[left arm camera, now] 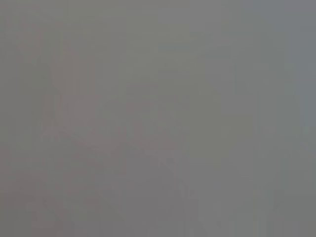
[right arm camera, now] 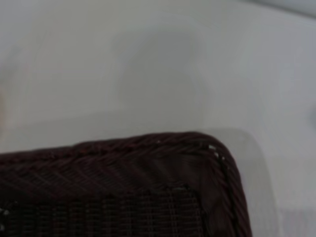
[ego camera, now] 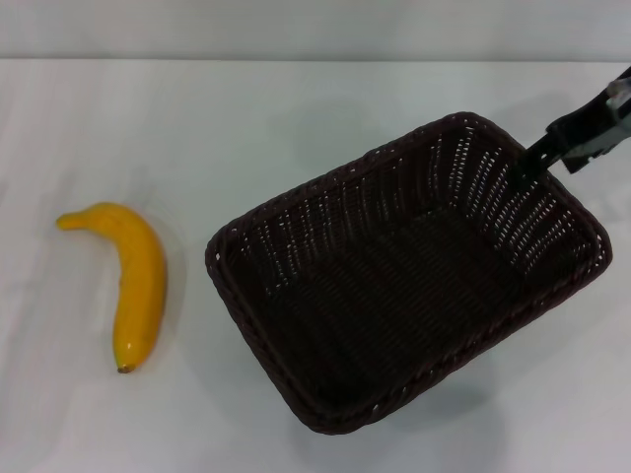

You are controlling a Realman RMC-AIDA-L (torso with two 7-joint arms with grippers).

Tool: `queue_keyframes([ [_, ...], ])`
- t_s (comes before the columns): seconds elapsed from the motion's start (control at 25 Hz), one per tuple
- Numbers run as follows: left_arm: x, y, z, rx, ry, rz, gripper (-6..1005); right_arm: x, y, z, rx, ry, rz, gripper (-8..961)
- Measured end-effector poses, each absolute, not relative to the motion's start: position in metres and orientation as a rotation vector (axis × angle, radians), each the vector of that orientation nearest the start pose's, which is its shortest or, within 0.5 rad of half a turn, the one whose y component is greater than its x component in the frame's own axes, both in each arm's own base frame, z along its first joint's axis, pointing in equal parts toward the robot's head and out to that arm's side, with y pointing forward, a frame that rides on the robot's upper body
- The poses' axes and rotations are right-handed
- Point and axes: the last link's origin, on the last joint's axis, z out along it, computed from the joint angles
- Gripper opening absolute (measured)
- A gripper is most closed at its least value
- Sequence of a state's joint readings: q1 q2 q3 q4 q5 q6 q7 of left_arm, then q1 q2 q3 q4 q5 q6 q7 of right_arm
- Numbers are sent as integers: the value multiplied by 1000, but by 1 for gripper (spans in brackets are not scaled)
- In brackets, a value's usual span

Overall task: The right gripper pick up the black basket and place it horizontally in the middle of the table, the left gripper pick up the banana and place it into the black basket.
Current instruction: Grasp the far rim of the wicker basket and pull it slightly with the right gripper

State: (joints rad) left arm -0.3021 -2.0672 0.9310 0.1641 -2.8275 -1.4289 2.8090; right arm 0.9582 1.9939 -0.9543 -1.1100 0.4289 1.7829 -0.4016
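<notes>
1. My right gripper [ego camera: 527, 158] comes in from the far right edge of the head view. It sits at the far right rim of the black basket [ego camera: 404, 286], one dark finger reaching down inside the wall. It looks open at that rim, but I can't tell for sure how wide the fingers are.
2. Right wrist cam: only a braided basket corner [right arm camera: 148, 192] w/ white table [right arm camera: 148, 64] beyond it. None of my own fingers visible there.
3. Basket sits skewed, long axis running diagonal from near-left to far-right, right of table centre. Can't tell if it's resting flat or lifted.
4. Banana [ego camera: 133, 286] lies on the table [ego camera: 246, 128] well left of the basket, apart from it, dark tip toward me.
5. Left gripper: not visible in head view; left wrist cam shows only plain grey.
</notes>
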Motion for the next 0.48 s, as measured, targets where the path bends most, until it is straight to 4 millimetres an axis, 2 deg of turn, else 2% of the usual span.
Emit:
queue_keyframes([
  [0.48, -369, 289, 84, -1265, -399, -809, 863, 142, 419, 32, -2393, 1343, -570, 809],
])
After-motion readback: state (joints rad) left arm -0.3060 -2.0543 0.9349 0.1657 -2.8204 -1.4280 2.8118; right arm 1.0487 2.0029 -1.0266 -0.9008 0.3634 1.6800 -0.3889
